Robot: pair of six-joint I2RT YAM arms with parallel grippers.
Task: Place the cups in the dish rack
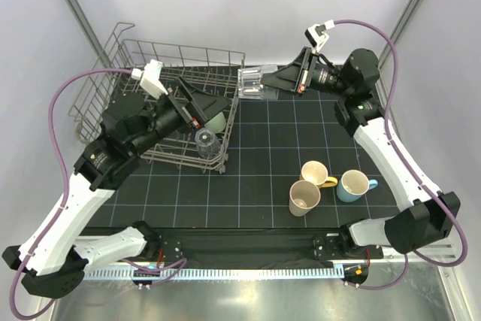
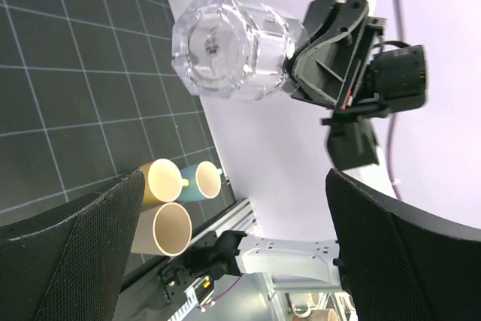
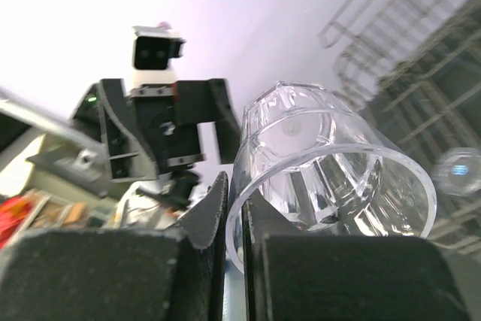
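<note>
I look down on the whole table (image 1: 255, 208) from overhead, left wrist camera facing the clear tumbler (image 2: 233, 50) from near, right wrist camera tight against its mouth, all three views sharing it

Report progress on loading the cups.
Done: one clear tumbler and apparently a mint-green cup sit in the dish rack. In hand: the right hand grips a second clear tumbler beside the rack; left hand open. Left: tan cup, cream mug, light-blue mug on the mat.
</note>
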